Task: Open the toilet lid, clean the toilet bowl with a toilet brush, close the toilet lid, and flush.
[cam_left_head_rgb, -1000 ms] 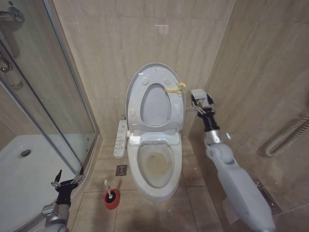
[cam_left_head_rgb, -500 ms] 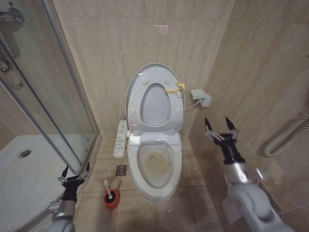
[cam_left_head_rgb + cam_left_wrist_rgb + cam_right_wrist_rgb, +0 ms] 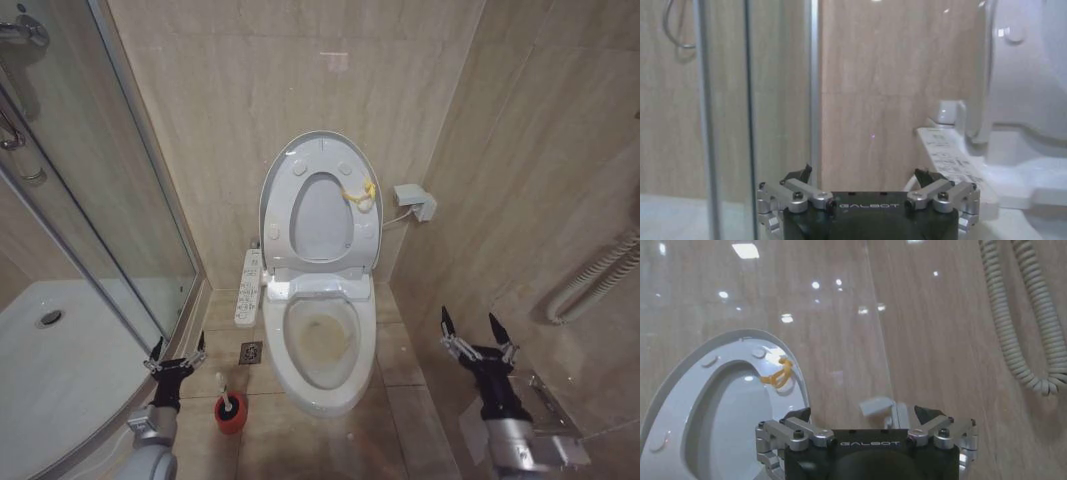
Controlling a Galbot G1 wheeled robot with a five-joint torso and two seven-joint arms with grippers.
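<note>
The large glossy white oval toilet lid (image 3: 318, 160) stands upright against the beige tiled wall, with the white ring-shaped seat (image 3: 322, 215) raised against it and a small yellow loop (image 3: 358, 192) hanging at the seat's right edge. Over the last second the right gripper (image 3: 478, 335) has dropped away from the lid's right side, where it was up by the small white wall box (image 3: 415, 201), and now hangs low to the right of the toilet, its jaws spread wide and holding nothing. That suggests the lid-opening step is finished. The left gripper (image 3: 176, 352), also spread open and empty, has crept rightward and now sits just beside the toilet brush (image 3: 224, 391), a slim white handle with a dark bristle head standing in a small round red cup (image 3: 231, 414) on the floor left of the toilet. Taking the brush looks like the step in hand. The white ceramic toilet bowl (image 3: 322, 345) lies open, with yellowish-brown staining inside. A white control panel (image 3: 249, 286) juts out along the toilet's left side, between brush and bowl. The curved glass shower door (image 3: 120, 240) and white shower tray (image 3: 60, 360) crowd the left arm closely. A coiled grey hose (image 3: 1020, 330) hangs on the right wall.
</note>
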